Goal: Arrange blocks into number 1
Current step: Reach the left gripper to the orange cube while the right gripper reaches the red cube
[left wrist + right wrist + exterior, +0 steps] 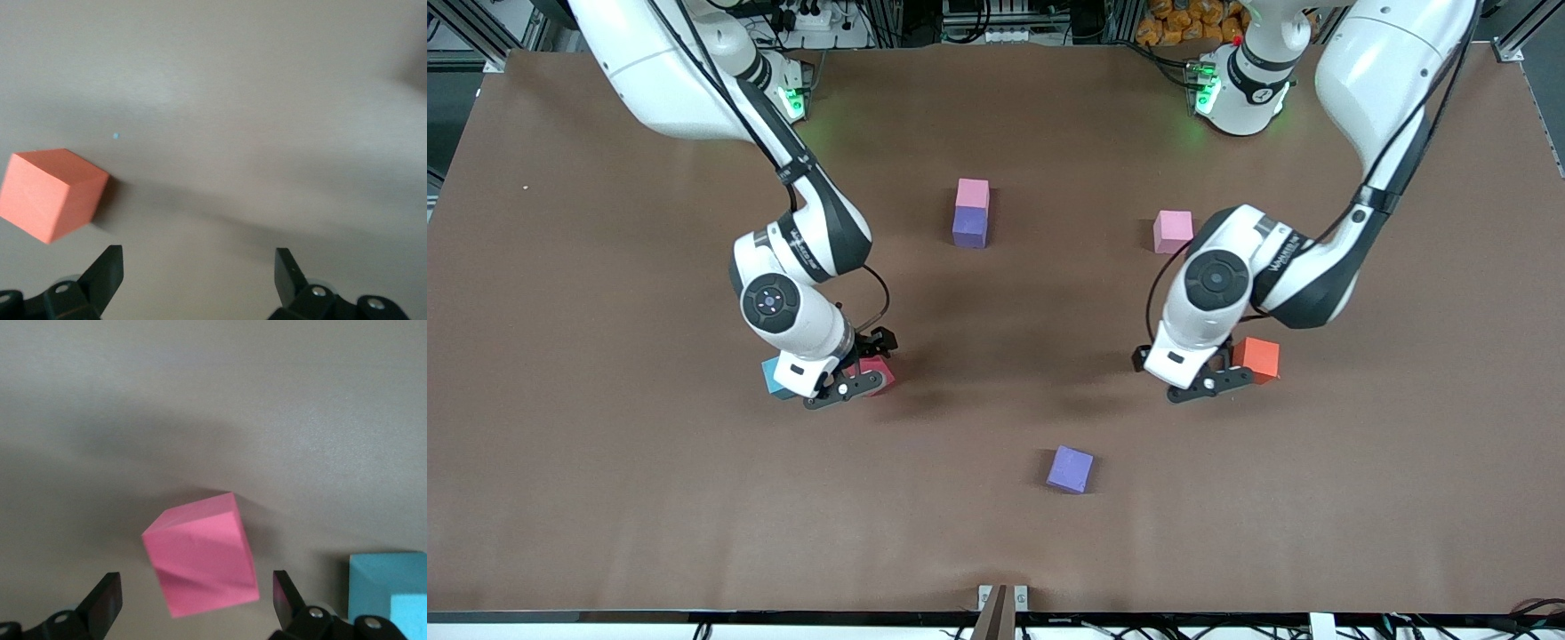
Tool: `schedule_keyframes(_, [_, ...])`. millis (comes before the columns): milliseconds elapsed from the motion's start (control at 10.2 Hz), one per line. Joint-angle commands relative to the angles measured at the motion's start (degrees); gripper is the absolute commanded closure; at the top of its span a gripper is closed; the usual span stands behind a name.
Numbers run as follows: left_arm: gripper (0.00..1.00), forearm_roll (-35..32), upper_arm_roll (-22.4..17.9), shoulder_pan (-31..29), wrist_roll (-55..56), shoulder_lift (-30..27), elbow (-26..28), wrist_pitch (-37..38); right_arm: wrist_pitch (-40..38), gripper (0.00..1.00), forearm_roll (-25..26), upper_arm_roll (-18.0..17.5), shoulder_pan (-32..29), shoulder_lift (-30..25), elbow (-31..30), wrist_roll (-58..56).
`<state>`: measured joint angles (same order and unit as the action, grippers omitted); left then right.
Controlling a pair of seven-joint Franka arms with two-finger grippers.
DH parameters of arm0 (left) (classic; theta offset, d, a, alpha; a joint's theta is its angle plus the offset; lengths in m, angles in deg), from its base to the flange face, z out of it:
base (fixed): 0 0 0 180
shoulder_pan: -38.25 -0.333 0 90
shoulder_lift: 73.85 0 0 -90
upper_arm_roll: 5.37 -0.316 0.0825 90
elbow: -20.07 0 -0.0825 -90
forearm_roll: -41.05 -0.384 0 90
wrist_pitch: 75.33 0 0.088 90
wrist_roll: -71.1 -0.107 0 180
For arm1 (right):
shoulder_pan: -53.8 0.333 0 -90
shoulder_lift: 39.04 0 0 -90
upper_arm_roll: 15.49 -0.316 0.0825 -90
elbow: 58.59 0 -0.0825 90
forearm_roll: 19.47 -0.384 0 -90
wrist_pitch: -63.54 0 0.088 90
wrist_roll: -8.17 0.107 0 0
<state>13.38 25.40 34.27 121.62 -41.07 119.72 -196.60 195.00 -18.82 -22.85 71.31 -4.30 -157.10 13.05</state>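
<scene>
While both end effectors gape empty, centre right end effector (193,600) astride red block (203,563), clear of light blue block (390,593); shift left end effector (198,280) over orange block (50,193).

Even overhead light, soft shadows, sharp wrist views
</scene>
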Motion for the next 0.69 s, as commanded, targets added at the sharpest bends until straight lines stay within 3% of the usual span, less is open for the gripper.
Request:
schedule_keyframes(0, [0.0, -1.33, 0.78, -4.35, -6.81, -0.62, 1.06, 0.78, 0.29, 0.0, 1.8, -0.11, -0.29, 1.2, 1.21, 1.27])
schedule_keyframes(589, [0.0, -1.42, 1.13, -13.51, -22.47, 1.66, 1.5, -3.7, 2.84, 0.0, 3.65, -0.11, -0.2, 3.66, 1.48, 1.27])
